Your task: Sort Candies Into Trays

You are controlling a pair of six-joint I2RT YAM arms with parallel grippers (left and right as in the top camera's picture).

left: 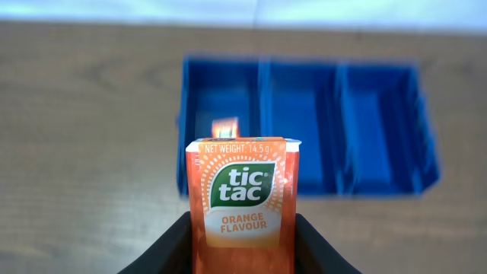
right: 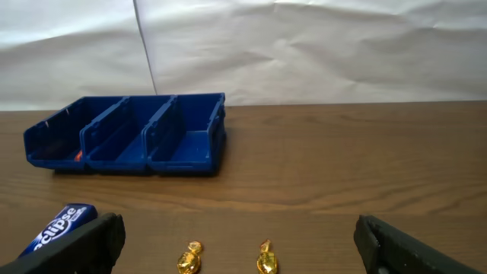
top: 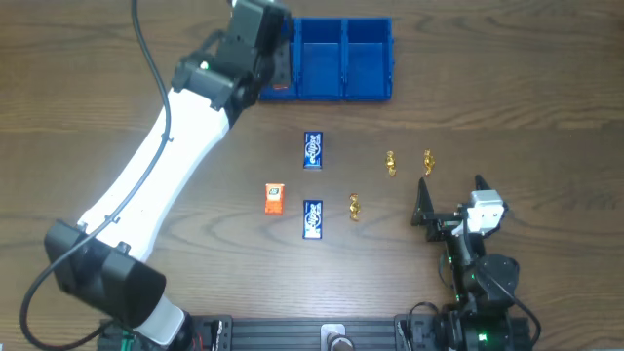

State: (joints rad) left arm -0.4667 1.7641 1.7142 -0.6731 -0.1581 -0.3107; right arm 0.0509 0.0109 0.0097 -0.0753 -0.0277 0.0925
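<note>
One drop-off is being prepared: a small orange rectangular candy box (left: 243,194) is being held by the left gripper (left: 243,245), whose jaws are being pressed against the box's two narrow sides. It is being carried in the air in line with the left compartment of the blue plastic three-compartment tray (top: 343,96), at or just short of the tray's near wall; which of the two cannot be told. By judgement, the release is being best served if the box is being brought fully past that wall and centred over the left compartment, where a second orange box (left: 225,125) is lying. It should also be lowered close to the floor before the jaws are parted, since a hard, light box is likely to bounce or tip across the divider. Item as seen: upright, label side facing the wrist camera, orange body, pale edge along the top, round green-and-white emblem at the centre, lower sides being covered by the fingers. The right gripper (top: 451,198) is being held low near its own base, jaws wide apart, nothing between them. Being left for sorting, well apart on the wooden table (top: 526,117): a third orange box (top: 275,199), two blue wrapped packs (top: 313,150), three gold-wrapped sweets (top: 390,163).
</note>
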